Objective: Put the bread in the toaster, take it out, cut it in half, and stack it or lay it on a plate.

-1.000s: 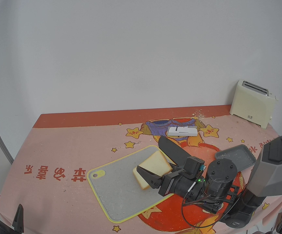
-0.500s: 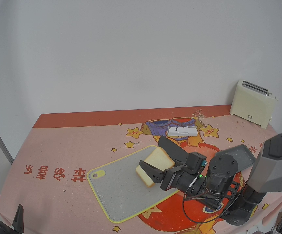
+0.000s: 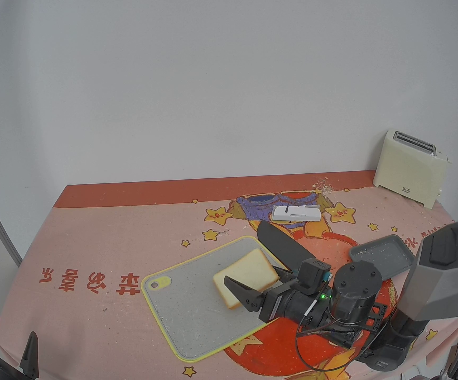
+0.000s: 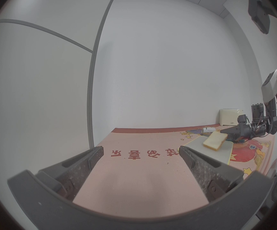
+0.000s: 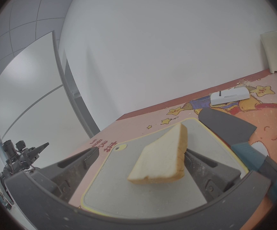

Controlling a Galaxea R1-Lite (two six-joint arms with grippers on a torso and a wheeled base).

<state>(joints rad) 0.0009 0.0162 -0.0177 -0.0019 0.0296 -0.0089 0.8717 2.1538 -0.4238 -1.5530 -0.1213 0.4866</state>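
Since the bread point(image 3: 244, 273) is on the cutting board point(image 3: 186, 312) and not in the toaster, I'd say the toasting leg is done, though the crumb face looks pale and I can't confirm browning. Left to do: the cut, then plating. From the left: the left gripper point(image 4: 141, 150) is parked low at the near-left table corner, well apart from everything, fingers spread, nothing in them. The tablecloth point(image 3: 107, 238) is pink printed fabric with stars and a cartoon, lying flat. The board is a thin grey slab, rounded corners, yellow-green rim, hang hole at one end, surface flecked with crumbs. The slice is whole and squarish with a tan crust. It isn't flat: one edge is on the board and the other is propped on a finger of the right gripper point(image 5: 141, 154). That gripper's fingers are wide apart either side of the slice, not pinching it; they're dark, hard plastic with scuffed pads. The knife point(image 3: 281, 245) has a broad matte-dark blade lying just past the board's far-right edge, with its handle running under the right arm. A white box point(image 3: 296, 214) sits further back. The plate point(image 3: 384, 257) is a shallow grey rectangular tray, speckled. The toaster point(image 3: 411, 167) is a cream two-slot unit with smooth sides, in the far-right corner.
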